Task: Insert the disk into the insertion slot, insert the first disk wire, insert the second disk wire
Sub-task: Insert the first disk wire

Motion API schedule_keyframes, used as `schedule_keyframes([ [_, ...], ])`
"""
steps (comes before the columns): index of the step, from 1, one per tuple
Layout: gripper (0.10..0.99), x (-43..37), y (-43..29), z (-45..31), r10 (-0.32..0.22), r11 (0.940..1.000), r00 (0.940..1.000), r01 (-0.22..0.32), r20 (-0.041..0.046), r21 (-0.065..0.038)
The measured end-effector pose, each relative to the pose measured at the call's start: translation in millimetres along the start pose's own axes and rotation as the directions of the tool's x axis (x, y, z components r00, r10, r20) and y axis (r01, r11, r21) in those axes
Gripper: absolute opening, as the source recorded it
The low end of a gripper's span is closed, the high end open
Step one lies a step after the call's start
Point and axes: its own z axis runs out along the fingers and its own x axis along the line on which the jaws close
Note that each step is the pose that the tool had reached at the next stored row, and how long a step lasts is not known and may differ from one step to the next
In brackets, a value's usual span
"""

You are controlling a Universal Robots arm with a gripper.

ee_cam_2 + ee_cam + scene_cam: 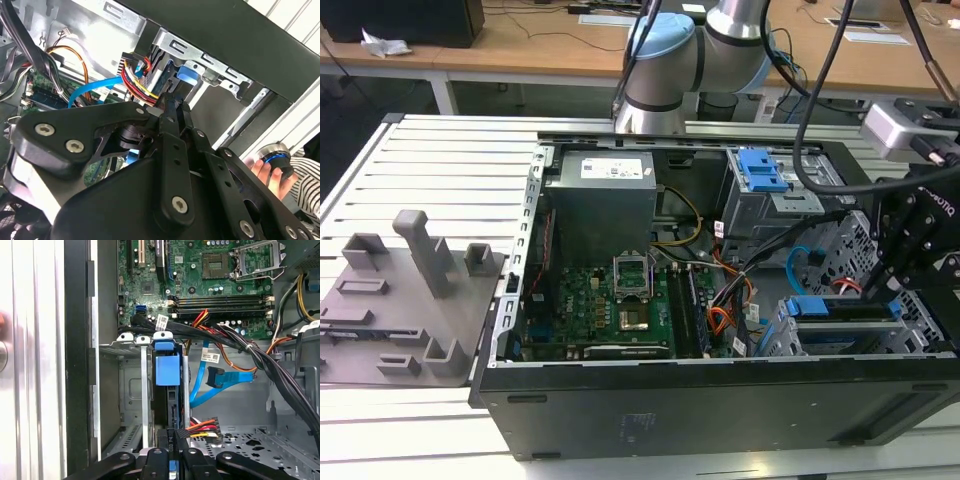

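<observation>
- Tabletop [450, 160]: pale metal surface of parallel slats, shown in the exterior view.
- Computer case [720, 400]: black, open, lying on its side on the tabletop.
- Grey fixture plate [410, 320]: on the tabletop, just beside the case, at the exterior view's left.

Open black computer case [700, 410] on slatted metal table [440, 170], green motherboard [610, 310] inside, grey power supply [600, 200] at its 12 o'clock, grey plastic fixture [410, 290] at case's 9 o'clock, wooden desks [520, 45] at 12 o'clock beyond.

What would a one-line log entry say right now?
disk: in insertion slot | end effector: at disk's edge | second disk wire: plug hanging free
</observation>
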Motion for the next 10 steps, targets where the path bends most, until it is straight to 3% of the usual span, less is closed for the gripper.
schedule_keyframes([
  [6, 0.173, -0.4, -0.1, 3.7, 0.0, 1.0, 1.0, 0.0, 0.0006, 0.0],
  [10, 0.173, -4.5, -0.1, 7.0, 0.0, 1.0, 1.0, 0.0, 0.0082, 0.0],
])
